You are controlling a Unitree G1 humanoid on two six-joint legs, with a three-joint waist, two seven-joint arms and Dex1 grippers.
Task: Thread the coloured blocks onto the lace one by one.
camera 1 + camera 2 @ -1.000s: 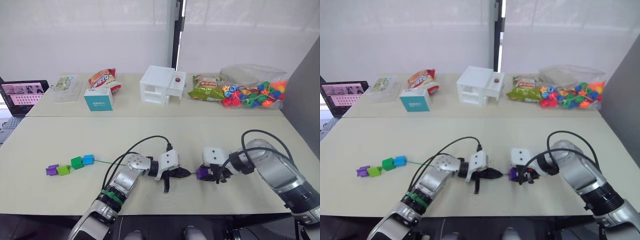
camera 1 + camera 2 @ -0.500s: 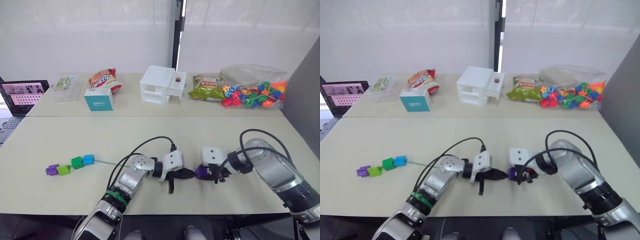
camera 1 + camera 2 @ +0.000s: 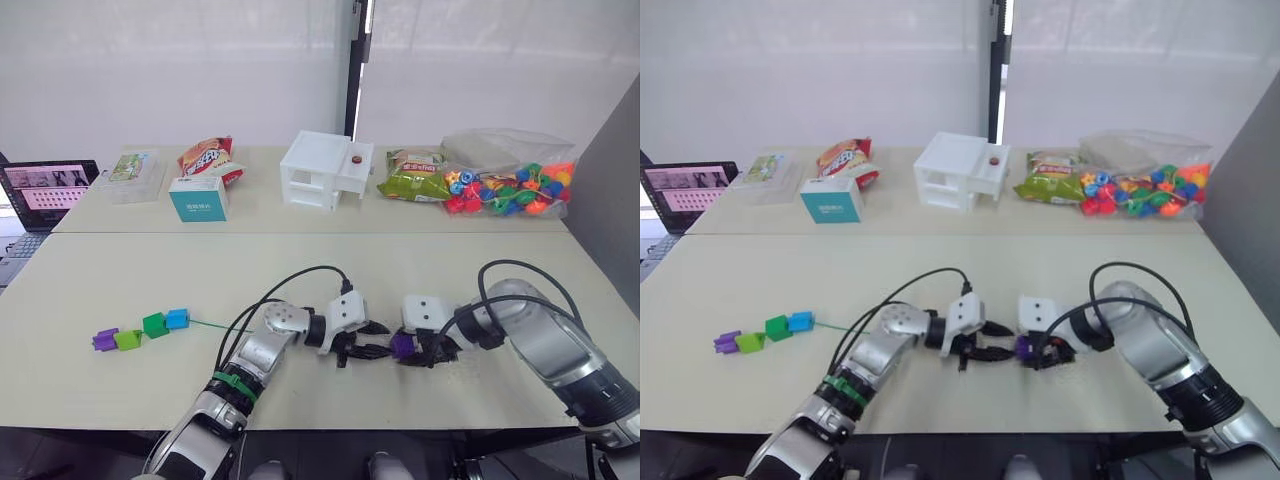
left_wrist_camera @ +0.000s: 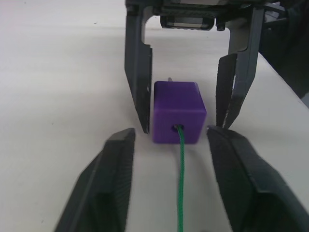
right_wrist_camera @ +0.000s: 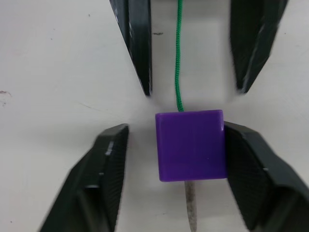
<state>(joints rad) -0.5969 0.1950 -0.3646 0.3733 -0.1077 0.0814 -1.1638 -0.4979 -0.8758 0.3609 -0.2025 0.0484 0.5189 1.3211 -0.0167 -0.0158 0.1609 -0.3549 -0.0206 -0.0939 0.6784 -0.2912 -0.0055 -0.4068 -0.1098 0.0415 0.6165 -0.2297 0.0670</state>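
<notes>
so near the front edge of the table [image 3: 120,290], about the middle, the two grippers met nose to nose around the last purple block [image 4: 177,112]. the green lace [image 4: 181,186] went into the hole on the face toward the left gripper [image 4: 169,145], and its stiff greyish tip [image 5: 191,208] was poking out the far side toward the right gripper [image 5: 175,145], so i'd call that block threaded, just not slid along yet. the left gripper had its fingers spread apart, one each side of the cord, clear of the cube and not gripping anything that i could see. the right gripper was open as well, wider than the block; one finger [image 5: 251,169] sat right up against the cube's side, maybe touching, and the other [image 5: 104,169] had a clear gap, so not clamped. over toward the left edge, the other four blocks [image 3: 140,330] (purple, lime green, darker green, blue) sat bunched in a row on the lace, with the cord running from them across to the grippers. so by my count all five were on the string, and what's left is probably grabbing the tip and pulling the purple one down to join the rest. along the far edge there was a teal box [image 3: 198,198], a white drawer unit [image 3: 324,170], snack bags [image 3: 205,158] and a clear bag of bright beads [image 3: 510,185], none of it in play.
</notes>
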